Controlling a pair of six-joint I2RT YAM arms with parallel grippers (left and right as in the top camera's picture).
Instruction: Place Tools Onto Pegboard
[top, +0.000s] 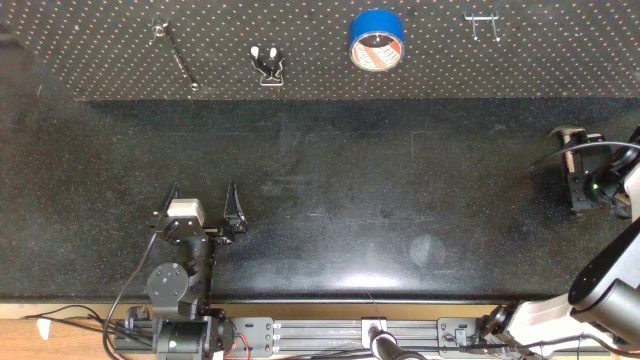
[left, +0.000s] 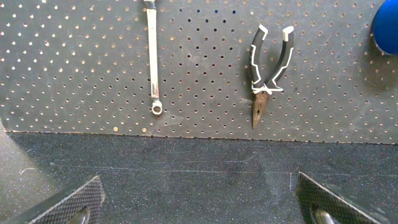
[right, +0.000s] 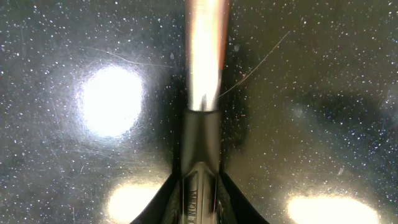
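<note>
Stock as I read it from my station:

- Left gripper (top: 203, 203): fingers spread wide, holding nothing, raised well above the black speckled worktop (top: 350, 180), facing the board.
- Right gripper (top: 583, 180): pinched on the black grip of a steel-shafted hammer (right: 205, 62), at the worktop's right end, well apart from the board.
- Dark perforated pegboard (top: 100, 60): carries a silver wrench (top: 177, 58), black-and-white pliers (top: 266, 65), a blue tape roll (top: 376, 41) and a bare metal hook (top: 483, 25).
</note>
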